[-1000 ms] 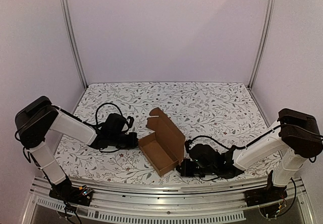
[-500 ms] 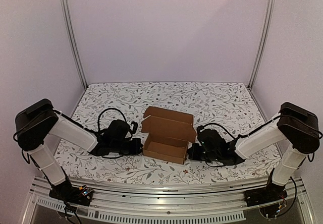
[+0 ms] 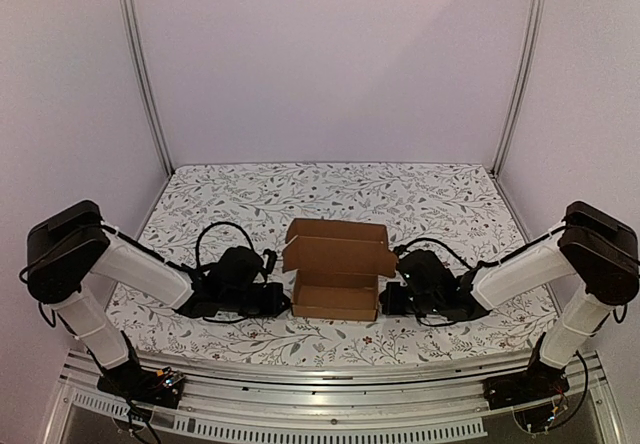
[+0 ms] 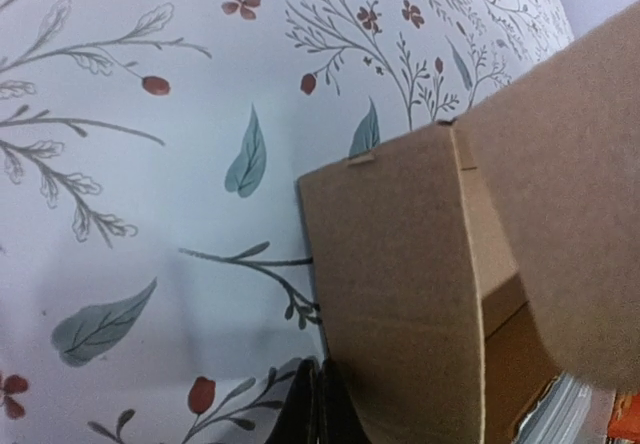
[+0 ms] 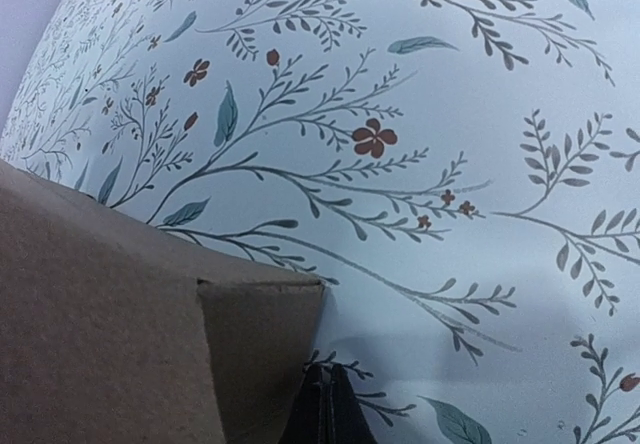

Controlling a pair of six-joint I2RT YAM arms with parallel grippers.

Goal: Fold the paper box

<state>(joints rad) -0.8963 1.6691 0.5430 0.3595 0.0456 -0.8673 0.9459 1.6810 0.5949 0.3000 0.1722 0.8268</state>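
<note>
The paper box (image 3: 336, 282) is a brown cardboard carton standing on the floral cloth at centre front, with its lid flap (image 3: 338, 246) raised at the back. My left gripper (image 3: 282, 299) lies low at the box's left end, shut and empty. In the left wrist view its closed fingertips (image 4: 318, 409) sit against the box's end wall (image 4: 400, 304). My right gripper (image 3: 386, 299) lies at the box's right end, shut and empty. In the right wrist view its closed fingertips (image 5: 326, 409) sit just beside the box's end flap (image 5: 255, 354).
The floral tablecloth (image 3: 430, 204) covers the table. Metal frame posts (image 3: 140, 64) stand at the back corners in front of plain walls. An aluminium rail (image 3: 300, 404) runs along the near edge.
The box has turned from a diagonal position to square with the front edge. My left gripper has moved toward the front and my right gripper toward the back and right, and they now flank its left and right ends.
</note>
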